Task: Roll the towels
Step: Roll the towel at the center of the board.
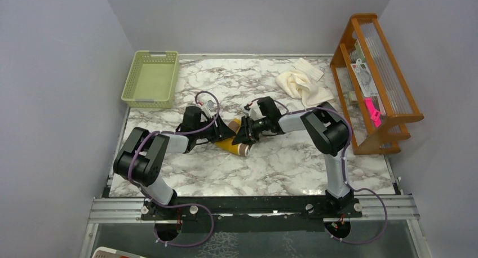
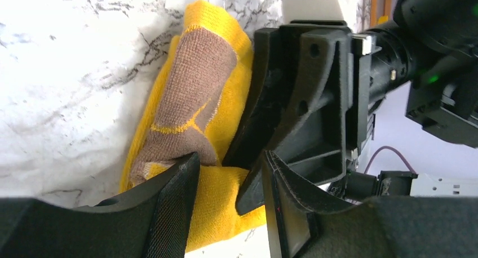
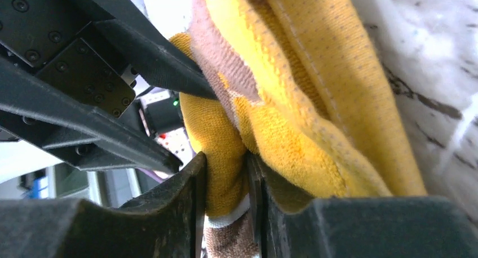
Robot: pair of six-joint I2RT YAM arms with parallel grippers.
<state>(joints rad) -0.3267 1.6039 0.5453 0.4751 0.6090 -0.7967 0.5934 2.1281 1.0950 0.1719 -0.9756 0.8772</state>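
The brown towel (image 1: 235, 145) with mustard-yellow backing lies as a partly rolled bundle mid-table. It also shows in the left wrist view (image 2: 197, 83) and the right wrist view (image 3: 315, 100). My left gripper (image 1: 221, 135) comes at it from the left, and its jaws are closing on a yellow fold (image 2: 230, 156). My right gripper (image 1: 243, 135) comes from the right and is opening around a yellow edge (image 3: 225, 159). The two grippers almost touch. The cream-white towel (image 1: 299, 84) lies crumpled at the back right, away from both grippers.
A light-green plastic basket (image 1: 151, 79) stands at the back left. A wooden rack (image 1: 375, 83) holding small items stands along the right edge. Grey walls enclose the marble table (image 1: 270, 168) on three sides.
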